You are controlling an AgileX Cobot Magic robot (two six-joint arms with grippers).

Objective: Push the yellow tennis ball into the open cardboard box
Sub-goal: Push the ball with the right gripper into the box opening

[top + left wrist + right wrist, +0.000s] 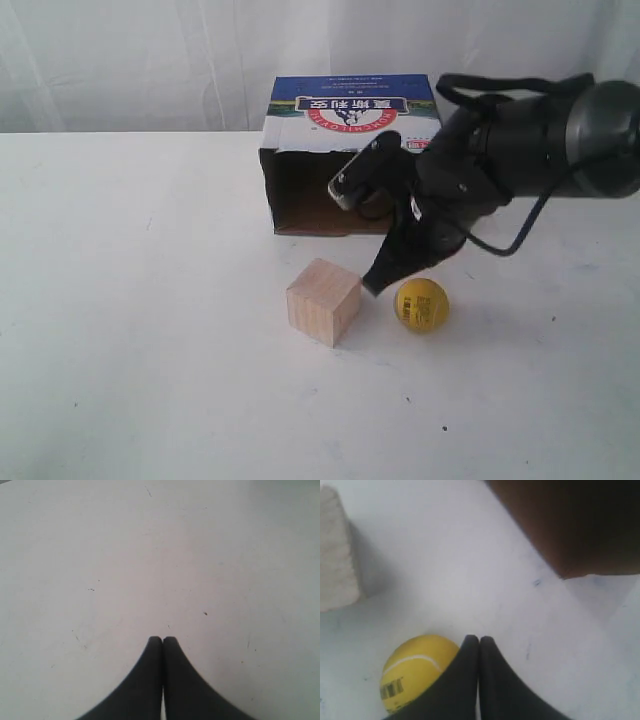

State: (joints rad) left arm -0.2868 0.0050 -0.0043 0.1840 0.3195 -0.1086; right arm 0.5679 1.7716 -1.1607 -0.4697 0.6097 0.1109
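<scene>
The left hand (162, 640) holds nothing, its two dark fingers pressed together over the bare white table (150, 555). In the exterior view the light wooden cube (323, 300) sits near the centre. Just to its right the right hand (372, 286), also closed flat and empty, points down between the cube and the yellow tennis ball (421, 305); whether its tip touches the ball cannot be told. The ball lies on the table in front of the open cardboard box (352, 112), whose dark mouth faces it.

Matt yellow ball (421, 305), bare wooden cube (323, 300)
</scene>
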